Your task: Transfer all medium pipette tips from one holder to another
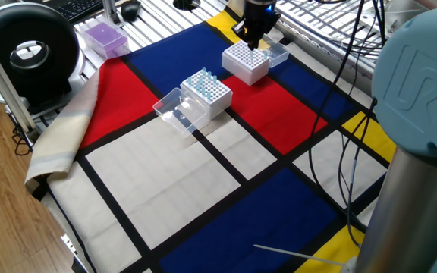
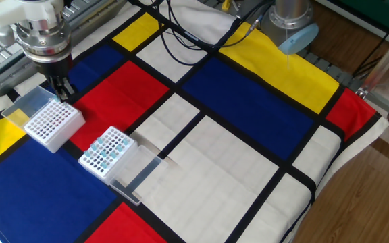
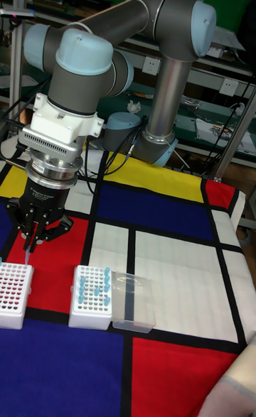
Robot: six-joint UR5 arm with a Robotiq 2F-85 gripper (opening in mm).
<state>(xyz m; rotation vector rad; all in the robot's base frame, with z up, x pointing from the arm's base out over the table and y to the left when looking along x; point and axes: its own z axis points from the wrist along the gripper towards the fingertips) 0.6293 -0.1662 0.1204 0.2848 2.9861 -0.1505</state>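
Observation:
My gripper [image 3: 31, 238] hangs just above the far edge of a white rack [image 3: 13, 285] whose holes look empty but for one blue tip in a corner. It is shut on one pale medium pipette tip [image 3: 27, 251] that points down. The same gripper [image 1: 253, 34] shows over that rack [image 1: 245, 62] in one fixed view, and in the other the gripper [image 2: 63, 91] stands above the rack [image 2: 49, 125]. A second white rack [image 3: 92, 289] beside it holds several pale blue tips [image 1: 205, 79], also seen as blue tips [image 2: 104, 147] in their rack [image 2: 107, 154].
A clear hinged lid [image 1: 174, 108] lies open beside the tip-filled rack, and another clear lid [image 1: 277, 53] lies behind the nearly empty rack. A purple box [image 1: 103, 36] and a black round device [image 1: 27, 49] stand off the cloth's corner. Cables [image 2: 194, 34] cross the far side.

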